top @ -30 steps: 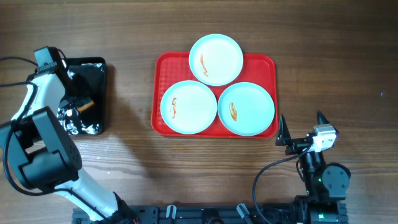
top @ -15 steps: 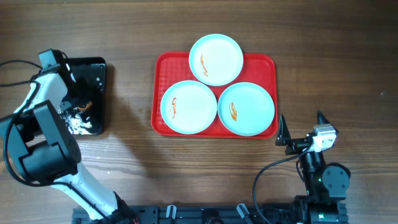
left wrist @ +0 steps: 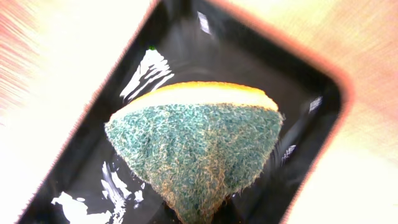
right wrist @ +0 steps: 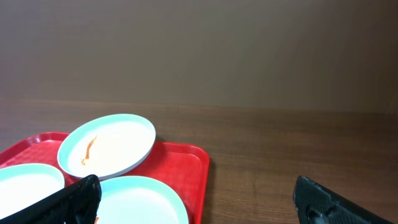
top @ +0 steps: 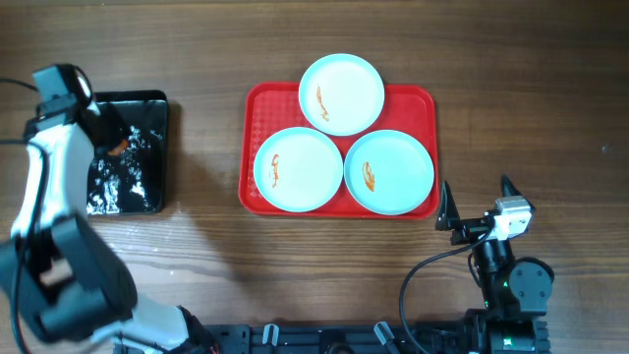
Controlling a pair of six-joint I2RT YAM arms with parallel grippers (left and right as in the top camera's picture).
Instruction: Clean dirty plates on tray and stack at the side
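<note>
Three pale plates lie on the red tray [top: 420, 102], each with an orange-red smear: one at the back [top: 341, 93], one front left [top: 298, 169], one front right [top: 389, 172]. My left gripper [top: 110, 144] is over the black tray [top: 147, 110], shut on a sponge [left wrist: 199, 143] with a green scouring face and a yellow back. The sponge sits in the middle of the left wrist view and hides the fingers. My right gripper [top: 477, 187] stands open and holds nothing, near the red tray's front right corner. In its wrist view the back plate [right wrist: 107, 146] and the red tray [right wrist: 186, 163] show.
The black tray [left wrist: 311, 106] is wet, with white glints of water on its floor. It sits at the table's far left, well apart from the red tray. Bare wood lies between the two trays and to the right of the red tray.
My left gripper has shut on the sponge in the black tray and drawn back toward the tray's far left corner. The right arm and the plates have not moved.
</note>
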